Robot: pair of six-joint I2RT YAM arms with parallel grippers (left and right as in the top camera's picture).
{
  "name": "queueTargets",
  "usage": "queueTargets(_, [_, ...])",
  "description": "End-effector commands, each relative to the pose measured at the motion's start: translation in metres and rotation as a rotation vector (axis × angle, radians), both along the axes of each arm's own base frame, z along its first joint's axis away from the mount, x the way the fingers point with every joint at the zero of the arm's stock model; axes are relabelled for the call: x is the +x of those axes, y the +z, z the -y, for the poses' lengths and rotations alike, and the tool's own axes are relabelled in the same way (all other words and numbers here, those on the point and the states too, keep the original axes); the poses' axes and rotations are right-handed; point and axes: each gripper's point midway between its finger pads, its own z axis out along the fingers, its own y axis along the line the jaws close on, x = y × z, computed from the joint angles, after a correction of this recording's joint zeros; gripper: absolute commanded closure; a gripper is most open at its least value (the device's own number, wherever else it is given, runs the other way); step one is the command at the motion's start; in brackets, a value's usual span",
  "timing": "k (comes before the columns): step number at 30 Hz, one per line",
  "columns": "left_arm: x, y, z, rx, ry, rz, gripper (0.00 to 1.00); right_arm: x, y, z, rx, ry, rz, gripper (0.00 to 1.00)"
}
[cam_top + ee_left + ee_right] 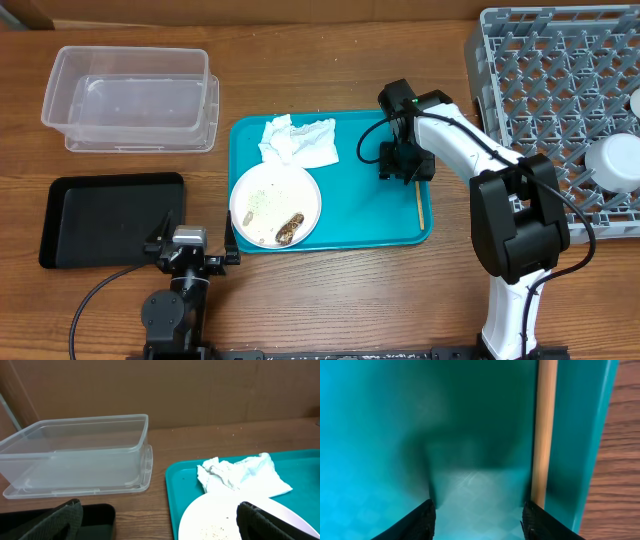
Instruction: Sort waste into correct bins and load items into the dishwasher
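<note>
On the teal serving tray [360,215], my right gripper [398,165] points down near the right rim, open, with only bare tray between its fingers [479,520]. A pale wooden chopstick [544,430] lies along the rim just outside the right fingertip [540,522]; its lower end [420,205] shows below the gripper. A white plate [275,205] carries rice grains [262,200] and a brown food lump [290,230]. Crumpled white napkins [298,142] lie behind it. My left gripper [190,245] rests open at the table's front, holding nothing [160,525].
The clear tub [130,97] stands at the back left, and the black tray [110,218] sits in front of it. The grey dish rack [560,90] fills the right side, with a white dish [615,160] in it. The right arm reaches in from the front right.
</note>
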Motion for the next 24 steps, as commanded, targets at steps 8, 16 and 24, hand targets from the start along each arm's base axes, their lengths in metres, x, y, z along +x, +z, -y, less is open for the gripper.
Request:
queueTargets(8, [0.000,0.000,-0.001,0.008,0.004,0.004,0.00,0.003,0.022,-0.002,0.019,-0.014,0.002,0.56])
queueTargets(16, [0.000,0.000,-0.001,0.008,0.004,0.004,0.00,0.017,0.045,-0.004,0.023,0.011,0.036,0.37])
queueTargets(24, [0.000,0.000,-0.001,0.008,0.004,0.004,0.00,0.022,0.031,0.003,-0.017,0.039,0.069,0.26])
